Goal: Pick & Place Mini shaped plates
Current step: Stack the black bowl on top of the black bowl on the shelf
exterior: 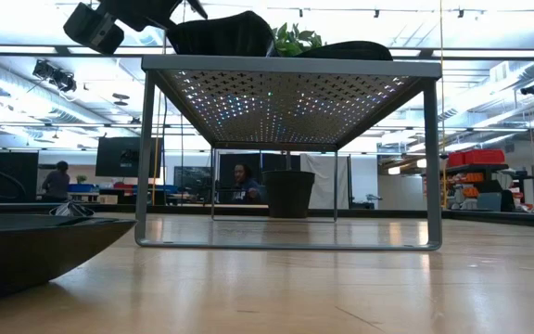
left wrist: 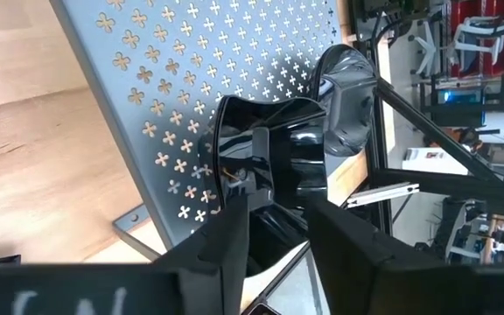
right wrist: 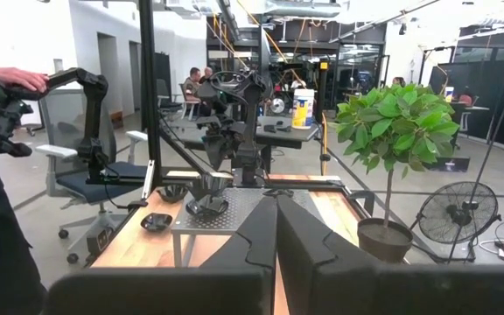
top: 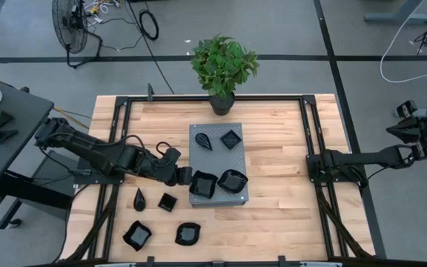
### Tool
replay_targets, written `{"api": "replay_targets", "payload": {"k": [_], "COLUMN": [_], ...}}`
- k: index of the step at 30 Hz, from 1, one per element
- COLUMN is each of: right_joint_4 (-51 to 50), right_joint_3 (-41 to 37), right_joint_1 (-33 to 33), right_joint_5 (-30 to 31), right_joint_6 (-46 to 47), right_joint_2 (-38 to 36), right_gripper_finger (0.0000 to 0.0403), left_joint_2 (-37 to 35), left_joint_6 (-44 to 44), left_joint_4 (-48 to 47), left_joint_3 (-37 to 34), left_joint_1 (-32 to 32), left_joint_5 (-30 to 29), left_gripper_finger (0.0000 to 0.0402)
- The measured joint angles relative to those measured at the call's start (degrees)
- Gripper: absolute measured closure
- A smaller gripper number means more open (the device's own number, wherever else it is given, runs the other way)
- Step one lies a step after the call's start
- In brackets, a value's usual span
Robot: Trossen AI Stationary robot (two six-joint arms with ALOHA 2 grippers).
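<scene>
My left gripper is at the left edge of the grey perforated stand, centre of the high view. My fingers are parted around the square black plate; I should retreat straight, without dragging it. My right gripper is closed at far right.

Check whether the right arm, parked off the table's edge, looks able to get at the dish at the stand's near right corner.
Probably yes. The right gripper, shut, sits at the table's right edge, and bare wood lies between it and the dish on the grey stand. The left gripper works at the neighbouring dish, close by.
</scene>
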Motion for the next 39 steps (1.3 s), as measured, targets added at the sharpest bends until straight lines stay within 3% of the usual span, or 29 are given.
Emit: {"api": "replay_targets", "payload": {"k": [10, 20, 27, 34, 39], "right_joint_4": [0.0, 0.1, 0.0, 0.0, 0.1], "right_joint_3": [0.0, 0.0, 0.0, 0.0, 0.0], "right_joint_1": [0.0, 0.0, 0.0, 0.0, 0.0], "right_joint_5": [0.0, 0.0, 0.0, 0.0, 0.0], "right_joint_6": [0.0, 0.0, 0.0, 0.0, 0.0], "right_joint_2": [0.0, 0.0, 0.0, 0.0, 0.0], "right_gripper_finger": [0.0387, 0.0387, 0.0387, 0.0387, 0.0387], "left_joint_2": [-2.4, -8.0, -9.2, -12.2, -14.4], "left_joint_6": [9.2, 13.1, 19.3, 19.5, 14.4], "left_joint_4": [-1.8, -19.9, -28.3, -24.6, -24.3], "left_joint_3": [0.0, 0.0, -0.2, -8.7, -14.3], "left_joint_1": [0.3, 3.3, 9.0, 13.8, 15.7], "left_joint_5": [0.7, -4.0, -1.9, 0.6, 2.0], "left_gripper_finger": [0.0262, 0.0261, 0.0261, 0.0261, 0.0261]}}
